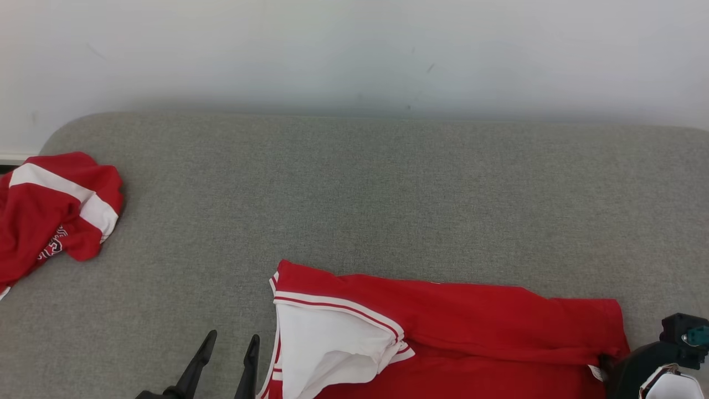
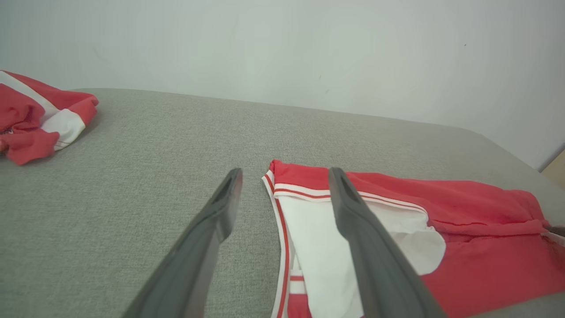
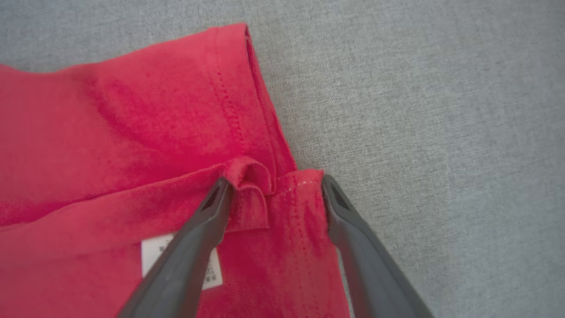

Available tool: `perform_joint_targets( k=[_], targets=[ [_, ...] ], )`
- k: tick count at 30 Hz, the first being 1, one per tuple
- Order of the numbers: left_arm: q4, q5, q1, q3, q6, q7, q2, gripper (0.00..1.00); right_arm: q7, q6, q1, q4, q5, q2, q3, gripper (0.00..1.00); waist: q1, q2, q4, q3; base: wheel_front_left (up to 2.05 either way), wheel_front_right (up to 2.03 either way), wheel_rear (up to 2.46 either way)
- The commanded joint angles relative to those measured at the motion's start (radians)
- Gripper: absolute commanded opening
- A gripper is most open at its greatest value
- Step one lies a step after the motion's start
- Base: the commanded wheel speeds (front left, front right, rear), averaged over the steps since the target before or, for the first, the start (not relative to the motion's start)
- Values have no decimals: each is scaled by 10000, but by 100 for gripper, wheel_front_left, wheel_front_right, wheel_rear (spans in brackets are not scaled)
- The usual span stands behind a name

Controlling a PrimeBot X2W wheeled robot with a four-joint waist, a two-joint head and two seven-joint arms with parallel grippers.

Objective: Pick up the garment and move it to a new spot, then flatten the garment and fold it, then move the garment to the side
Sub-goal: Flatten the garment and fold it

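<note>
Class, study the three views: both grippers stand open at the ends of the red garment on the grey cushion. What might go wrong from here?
1. The right gripper straddles a bunched hem fold; closing there may pinch several layers and lock the wrinkle in.
2. The left gripper sits beside the garment, at its white-trimmed edge; it may catch only trim, or miss.
3. Moving it leftward might land it on the second red garment.

Plain room: grey upholstered surface (image 1: 354, 183), white wall (image 1: 354, 50)

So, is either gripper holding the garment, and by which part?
Nothing held: left gripper open beside the garment, right gripper open astride its hem corner.
</note>
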Motion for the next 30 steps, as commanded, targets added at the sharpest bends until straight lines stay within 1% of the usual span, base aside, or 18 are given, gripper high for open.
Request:
perform_joint_targets(
  k=[1,5,6,7,8,9,10,14,17,21,23,25,28,30],
  targets=[
    [-61,84,-56,37,57,-31,45,100,200,11,0,255,144,92,176,100,-1,-1,31,37,0,0,0],
    [-106,215,-95,100,186,-30,139,100,294,24,-98,564,452,50,446,100,-1,-1,28,58,0,0,0],
    [-115,279,-106,134,248,-30,174,100,277,24,-106,620,472,25,485,82,-1,-1,24,54,0,0,0],
    [-117,323,-117,179,292,-30,214,100,297,24,-113,697,520,-2,542,44,-1,-1,20,47,0,0,0],
    [-115,354,-118,223,337,-30,251,100,289,22,-128,769,581,-11,590,20,-1,-1,16,38,0,0,0],
    [-120,397,-117,315,403,-30,302,100,266,22,-140,833,619,-31,633,5,-1,-1,13,25,0,0,0],
    [-119,382,-93,397,439,-31,341,100,254,22,-153,894,652,-65,690,0,-1,-1,6,12,0,0,0],
    [-157,306,91,798,586,-31,665,100,109,21,-225,1085,808,-243,844,0,-1,-1,-4,-42,0,0,0],
    [-285,179,326,1297,665,-31,900,100,-79,8,-371,1138,889,-384,841,0,-1,-1,-1,-110,0,0,0],
    [-634,-108,786,1953,464,-32,1064,100,-303,7,-483,1137,919,-592,560,0,-1,-1,-32,-252,0,0,0],
    [-783,-196,900,2147,422,-32,996,100,-366,-4,-509,1123,889,-633,448,0,-1,-1,-49,-287,0,0,0],
    [-1043,-346,1154,2645,257,-30,825,100,-506,-4,-586,1101,761,-740,172,0,-1,-1,-101,-363,0,0,0],
    [-1362,-264,1519,3262,-94,-31,539,100,-700,-4,-710,1068,510,-850,-283,0,-1,-1,-198,-467,0,0,0],
    [-1412,-153,1747,3510,-335,-31,373,100,-780,-4,-751,1086,292,-1000,-639,0,-1,-1,-258,-547,0,0,0]
  ],
)
